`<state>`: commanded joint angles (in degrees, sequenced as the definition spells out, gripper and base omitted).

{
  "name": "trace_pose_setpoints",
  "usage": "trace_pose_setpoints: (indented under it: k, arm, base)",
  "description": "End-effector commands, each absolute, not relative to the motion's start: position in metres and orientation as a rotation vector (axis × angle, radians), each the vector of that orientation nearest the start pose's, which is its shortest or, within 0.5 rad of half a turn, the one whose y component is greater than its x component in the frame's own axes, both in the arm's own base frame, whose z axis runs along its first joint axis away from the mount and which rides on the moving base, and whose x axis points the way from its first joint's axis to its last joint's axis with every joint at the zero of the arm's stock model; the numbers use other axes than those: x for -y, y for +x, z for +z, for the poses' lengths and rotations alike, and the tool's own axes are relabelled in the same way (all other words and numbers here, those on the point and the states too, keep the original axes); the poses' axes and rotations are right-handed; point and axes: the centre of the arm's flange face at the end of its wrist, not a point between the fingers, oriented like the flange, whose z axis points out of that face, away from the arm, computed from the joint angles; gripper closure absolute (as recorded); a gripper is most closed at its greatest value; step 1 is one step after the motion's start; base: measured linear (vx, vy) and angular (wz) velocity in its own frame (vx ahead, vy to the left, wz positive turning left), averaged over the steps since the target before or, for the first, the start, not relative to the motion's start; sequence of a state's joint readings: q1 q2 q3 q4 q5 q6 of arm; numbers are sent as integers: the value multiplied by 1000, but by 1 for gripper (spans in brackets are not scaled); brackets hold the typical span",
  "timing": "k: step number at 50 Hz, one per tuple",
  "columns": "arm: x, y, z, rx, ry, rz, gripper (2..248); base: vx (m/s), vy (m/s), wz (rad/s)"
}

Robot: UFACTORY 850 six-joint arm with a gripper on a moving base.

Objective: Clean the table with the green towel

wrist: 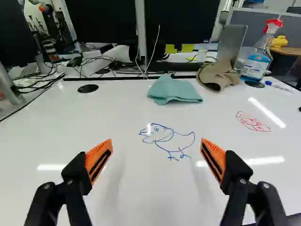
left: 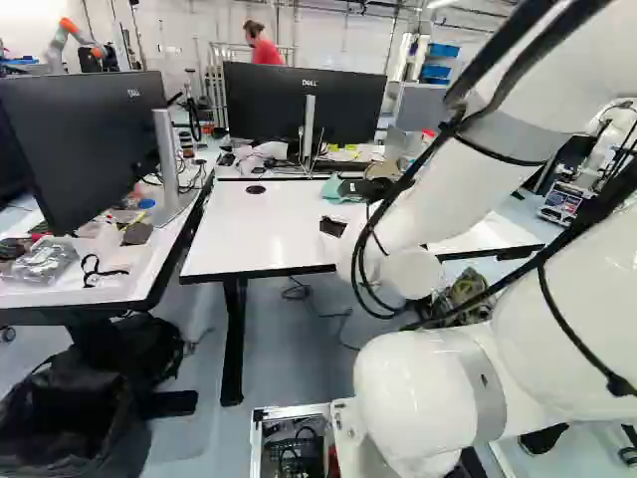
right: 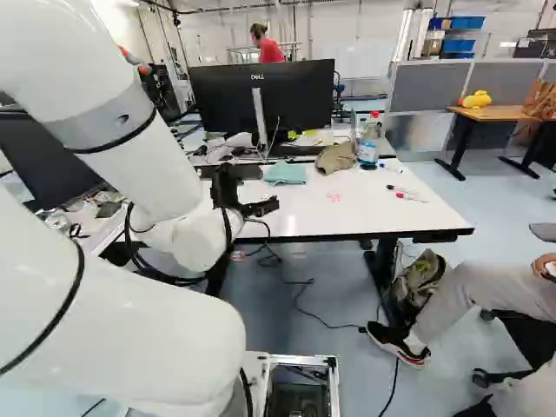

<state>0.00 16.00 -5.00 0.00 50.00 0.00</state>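
My gripper hangs over the near part of the white table in the right base view. Seen from the wrist, the gripper is open, its orange-padded fingers wide apart with nothing between them. Ahead of it, near the table's far edge, lies the folded green towel, not touched. Between towel and fingers is a blue line drawing of a bird. A red scribble marks the tabletop farther to the bird's side, below the spray bottle.
Beside the towel lies a brown cloth; a spray bottle of blue liquid and a blue marker are beyond it. Monitors stand behind the table. A seated person's leg is near its right side. Another robot stands far back.
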Motion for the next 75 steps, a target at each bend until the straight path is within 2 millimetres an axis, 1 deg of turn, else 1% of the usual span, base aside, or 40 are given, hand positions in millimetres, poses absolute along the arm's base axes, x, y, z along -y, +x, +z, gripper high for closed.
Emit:
trace_pose_setpoints:
  k: [10, 16, 60, 75]
  arm:
    - [0, 271, 366, -1, -2557, -1826, 3]
    - [2, 278, 371, -7, -2550, -1840, 3]
    - [20, 363, 419, -67, -2483, -1978, 3]
    - [27, 395, 421, -85, -2493, -1978, 3]
  base:
    - [0, 0, 0]
    - [0, 0, 0]
    - [0, 0, 0]
    - [0, 0, 0]
